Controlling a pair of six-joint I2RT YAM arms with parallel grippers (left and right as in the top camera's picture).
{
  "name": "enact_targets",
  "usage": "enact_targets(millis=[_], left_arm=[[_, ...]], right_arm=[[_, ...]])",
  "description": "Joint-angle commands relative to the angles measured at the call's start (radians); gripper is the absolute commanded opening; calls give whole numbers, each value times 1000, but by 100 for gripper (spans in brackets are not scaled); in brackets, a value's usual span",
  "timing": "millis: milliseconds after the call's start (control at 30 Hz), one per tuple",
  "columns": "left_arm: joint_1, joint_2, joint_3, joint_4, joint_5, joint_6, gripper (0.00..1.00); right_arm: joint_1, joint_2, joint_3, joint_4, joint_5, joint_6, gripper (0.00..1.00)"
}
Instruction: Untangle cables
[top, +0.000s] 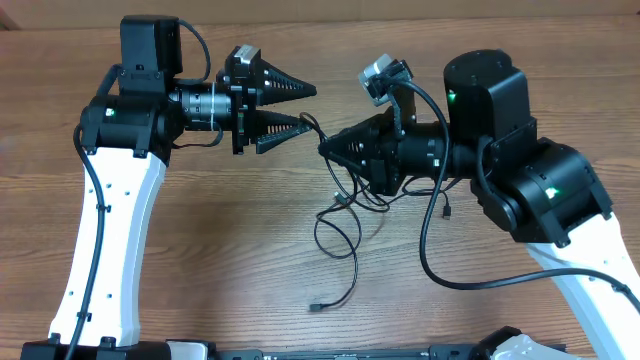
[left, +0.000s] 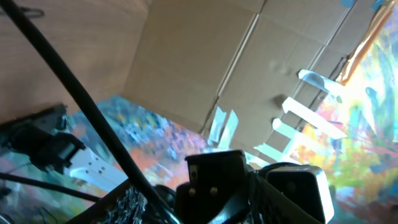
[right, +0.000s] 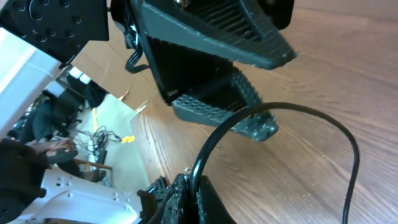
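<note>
The cables (top: 338, 215) are thin black cords hanging in loose loops from my right gripper (top: 322, 148) down onto the wooden table (top: 200, 260). One plug end (top: 316, 306) lies near the front. The right gripper (right: 189, 186) is shut on a cable (right: 298, 109) that arches up and away to the left. My left gripper (top: 308, 107) faces it from the left, open, tips just short of the right gripper's tip. A short strand runs beside its lower finger. In the left wrist view a taut cable (left: 81, 102) crosses diagonally down to the ribbed pad (left: 127, 205).
A thicker black arm wire (top: 430, 262) loops over the table below the right arm, with a small plug (top: 450, 212) dangling beside it. Both white arm links (top: 110, 240) rise from the front corners. Cardboard (left: 205, 56), a brightly painted surface and wood fill the left wrist background.
</note>
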Motion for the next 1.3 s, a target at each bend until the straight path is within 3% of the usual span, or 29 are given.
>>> enact_targets(millis=[0,267,700,1267], left_arm=[[-20,-8,5,1,63,-32,54],[-53,-8,5,1,-11,-32,45],[-52,-7,5,1,-109,-32,21],[-52,-7,5,0,-145,-30,4]], right_arm=[[6,3,9,16,77,-12,4],[45,45,9,25,77,-12,4],[70,46,9,57,78,-12,4],[69,46,9,56,100,-12,4]])
